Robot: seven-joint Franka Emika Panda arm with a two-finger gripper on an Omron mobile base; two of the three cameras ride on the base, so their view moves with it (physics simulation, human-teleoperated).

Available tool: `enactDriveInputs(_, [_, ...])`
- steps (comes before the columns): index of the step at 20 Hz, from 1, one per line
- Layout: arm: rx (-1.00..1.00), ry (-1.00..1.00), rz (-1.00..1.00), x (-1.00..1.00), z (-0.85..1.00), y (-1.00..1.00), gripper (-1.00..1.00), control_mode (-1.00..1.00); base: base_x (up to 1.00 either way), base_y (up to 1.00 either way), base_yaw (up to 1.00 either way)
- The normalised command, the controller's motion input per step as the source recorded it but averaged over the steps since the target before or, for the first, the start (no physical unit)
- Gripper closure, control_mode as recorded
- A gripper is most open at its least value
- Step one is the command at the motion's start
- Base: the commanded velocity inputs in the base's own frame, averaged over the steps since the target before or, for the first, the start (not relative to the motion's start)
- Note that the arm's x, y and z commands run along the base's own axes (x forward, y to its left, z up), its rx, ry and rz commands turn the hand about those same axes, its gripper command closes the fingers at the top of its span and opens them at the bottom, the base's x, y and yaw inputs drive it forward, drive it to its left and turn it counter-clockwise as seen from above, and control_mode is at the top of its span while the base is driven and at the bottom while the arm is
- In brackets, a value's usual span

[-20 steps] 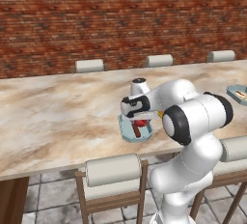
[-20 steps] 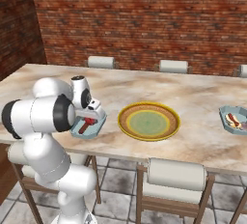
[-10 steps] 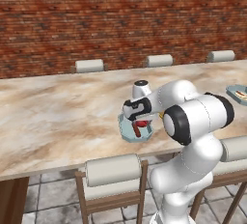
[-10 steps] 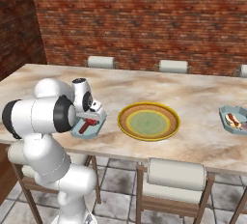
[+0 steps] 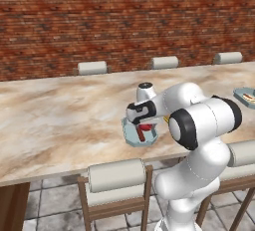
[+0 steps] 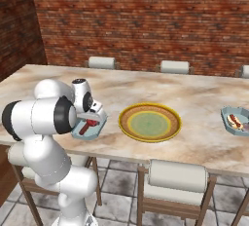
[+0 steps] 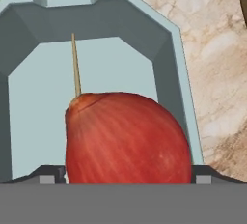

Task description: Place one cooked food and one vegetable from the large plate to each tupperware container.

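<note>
Red onion [image 7: 128, 138]: round, thin dry stalk pointing to 12 o'clock in the hand view. It sits between the 2 finger tips of the pincer [image 7: 125, 177], which look closed against its sides. It is down on the tray floor, inside the walls.

Near tupperware container [image 5: 132, 134]: light-blue tray at the counter's front edge, directly under the pincer [image 5: 144, 120]. A dark-red item [image 6: 85, 127] already lies in it, probably the cooked food.

Large plate [image 6: 150, 122]: at 3 o'clock of that tray in the right base view, nothing on it.

Far tupperware container [image 6: 235, 121]: well apart, past the plate, already holding food.

Counter [image 5: 55, 120]: marbled, carries all 3.
</note>
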Motion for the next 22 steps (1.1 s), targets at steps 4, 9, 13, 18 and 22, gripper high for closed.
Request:
enactDriveInputs(4, [0.00, 0.00, 0.00, 0.00, 0.00, 0.15, -1.00, -1.00, 0.00, 0.00, 0.00])
enactDriveInputs(9, [0.00, 0.00, -0.01, 0.00, 0.00, 0.04, -1.00, -1.00, 0.00, 0.00, 0.00])
enactDriveInputs(13, [0.00, 0.00, -0.02, 0.00, 0.00, 0.00, -1.00, -1.00, 0.00, 0.00, 0.00])
enactDriveInputs(18, [0.01, 0.00, -0.03, -0.06, 0.22, -0.03, -1.00, -1.00, 0.00, 0.00, 0.00])
enactDriveInputs(22, [0.00, 0.00, -0.03, -0.24, 0.47, 0.00, -1.00, -1.00, 0.00, 0.00, 0.00])
